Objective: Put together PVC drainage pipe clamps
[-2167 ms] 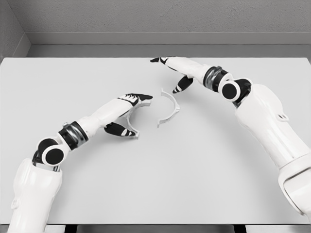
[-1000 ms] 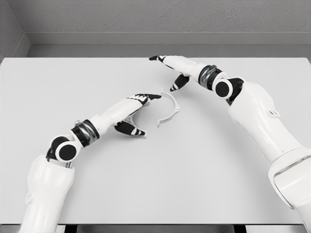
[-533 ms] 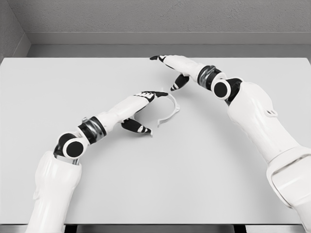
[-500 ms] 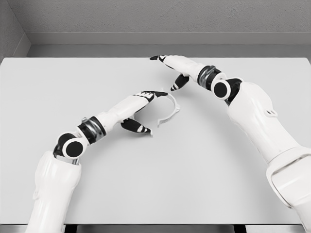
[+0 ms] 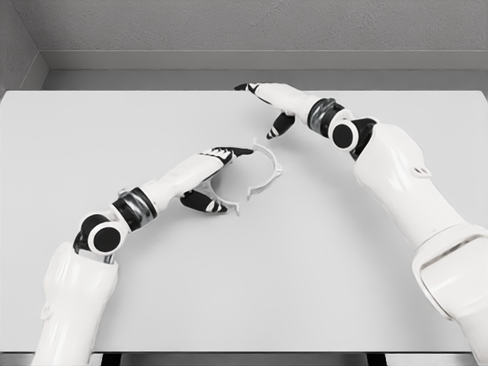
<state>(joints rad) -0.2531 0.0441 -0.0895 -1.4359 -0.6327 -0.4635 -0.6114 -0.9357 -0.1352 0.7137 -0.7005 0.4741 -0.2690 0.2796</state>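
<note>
Two white half-ring clamp pieces lie on the grey table (image 5: 320, 259). The right clamp half (image 5: 268, 169) lies free, its curve bulging to the right. The left clamp half (image 5: 233, 207) sits mostly hidden under my left hand (image 5: 227, 180), whose fingers (image 5: 229, 152) reach over it while the thumb (image 5: 203, 202) is below, not gripping it. Its lower end shows close to the right half's lower end. My right hand (image 5: 259, 110) hovers just behind the right clamp half, fingers spread, holding nothing.
A grey wall (image 5: 244, 30) runs behind the table's far edge. Both forearms stretch across the middle of the table toward each other.
Over two seconds my left hand carried the left clamp half rightward toward the other half. In the last half second it drew back slightly left. The right hand barely shifted.
</note>
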